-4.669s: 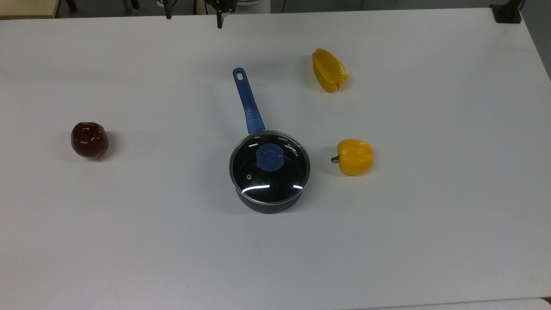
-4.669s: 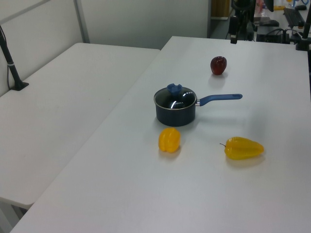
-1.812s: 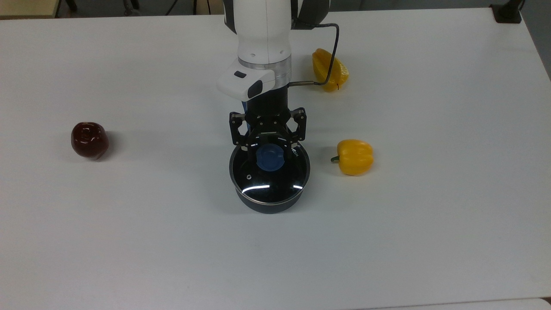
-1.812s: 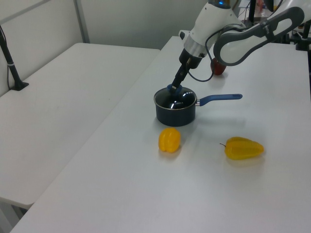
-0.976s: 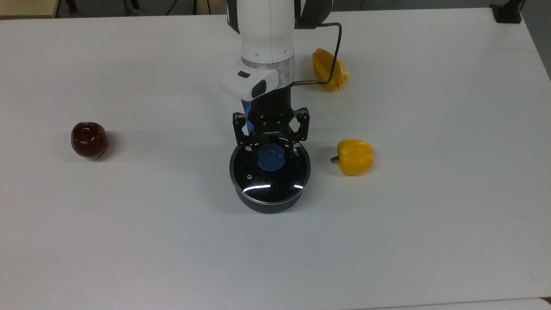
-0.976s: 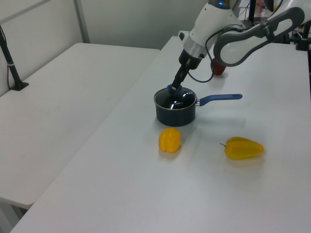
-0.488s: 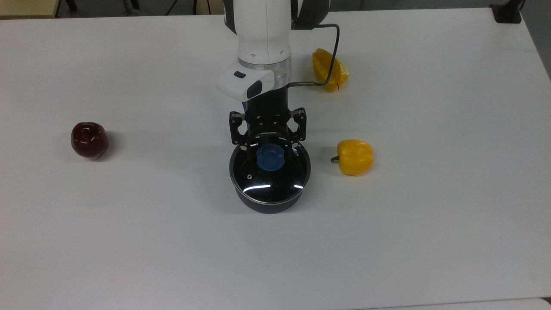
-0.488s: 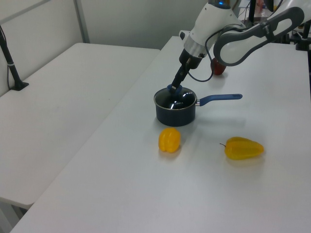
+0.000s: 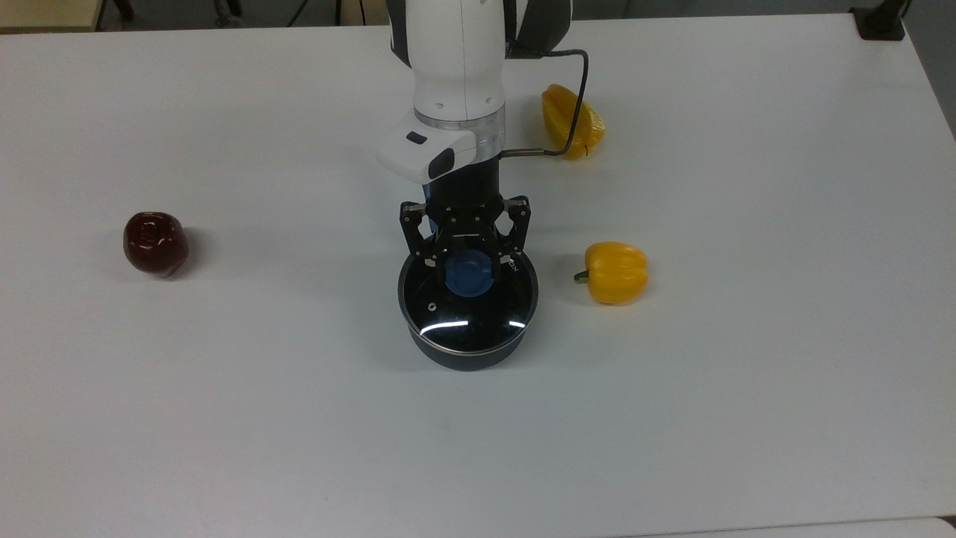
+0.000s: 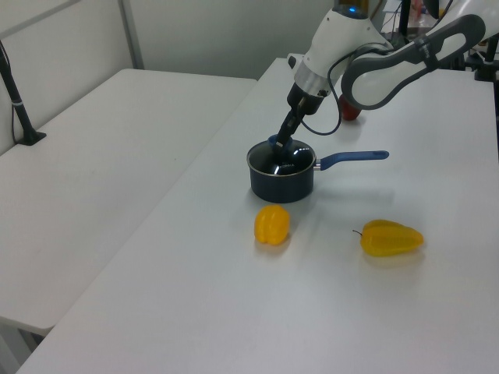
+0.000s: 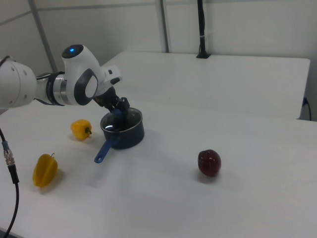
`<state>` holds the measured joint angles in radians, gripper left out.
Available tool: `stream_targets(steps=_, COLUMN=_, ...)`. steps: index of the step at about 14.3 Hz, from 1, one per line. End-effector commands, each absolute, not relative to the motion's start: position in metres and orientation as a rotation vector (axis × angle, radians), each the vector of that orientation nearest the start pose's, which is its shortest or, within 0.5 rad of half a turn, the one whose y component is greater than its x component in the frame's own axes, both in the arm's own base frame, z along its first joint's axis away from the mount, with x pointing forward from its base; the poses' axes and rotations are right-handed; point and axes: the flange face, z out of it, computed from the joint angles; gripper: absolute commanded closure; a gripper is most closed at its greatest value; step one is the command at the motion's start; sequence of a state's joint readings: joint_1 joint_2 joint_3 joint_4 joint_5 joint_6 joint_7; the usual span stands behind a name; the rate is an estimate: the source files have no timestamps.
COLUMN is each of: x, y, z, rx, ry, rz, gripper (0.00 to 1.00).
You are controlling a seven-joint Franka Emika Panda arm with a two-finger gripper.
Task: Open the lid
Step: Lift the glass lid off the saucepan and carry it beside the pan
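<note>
The round glass lid [image 9: 478,314] sits flat on the dark saucepan [image 9: 464,357] at the table's centre in the top view. Its blue knob [image 9: 469,275] lies between the two fingers of my gripper [image 9: 468,261], which slants down over it. The gripper is open, and its fingers stand close on either side of the knob with small gaps. In the left view the gripper [image 10: 281,142] reaches down onto the lid [image 10: 282,161]. The arm hides most of the pan's blue handle in the top view. That handle [image 10: 355,158] shows in the left view.
A dark red apple [image 9: 155,243] lies at the top view's left. One yellow pepper [image 9: 615,272] lies just right of the pan, another [image 9: 572,122] further back beside the arm's cable. The white table [image 9: 672,418] spreads wide around the pan.
The gripper came down over the lid earlier. In the last half second its fingers have drawn closer to the knob and it sits slightly lower. The lid and pan have not moved.
</note>
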<state>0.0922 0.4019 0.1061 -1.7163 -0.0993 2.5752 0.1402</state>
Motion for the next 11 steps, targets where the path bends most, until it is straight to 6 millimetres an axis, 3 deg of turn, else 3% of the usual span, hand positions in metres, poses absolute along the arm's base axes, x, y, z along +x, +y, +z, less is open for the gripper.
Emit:
stream_targets(steps=1, x=0.681, y=0.132, z=0.417, rx=-3.004, ry=-0.157, rz=-0.745, gripper=0.45)
stream_targets(steps=3, x=0.68, y=0.132, z=0.423, rx=-3.002, ry=-0.159, rz=-0.755, gripper=0.55)
stream_targets(steps=8, x=0.671, y=0.126, z=0.456, rx=-3.012, ry=-0.144, rz=-0.76, gripper=0.56)
stream_targets(steps=11, x=0.663, y=0.097, z=0.476, rx=-3.053, ry=-0.077, rz=-0.703, gripper=0.56)
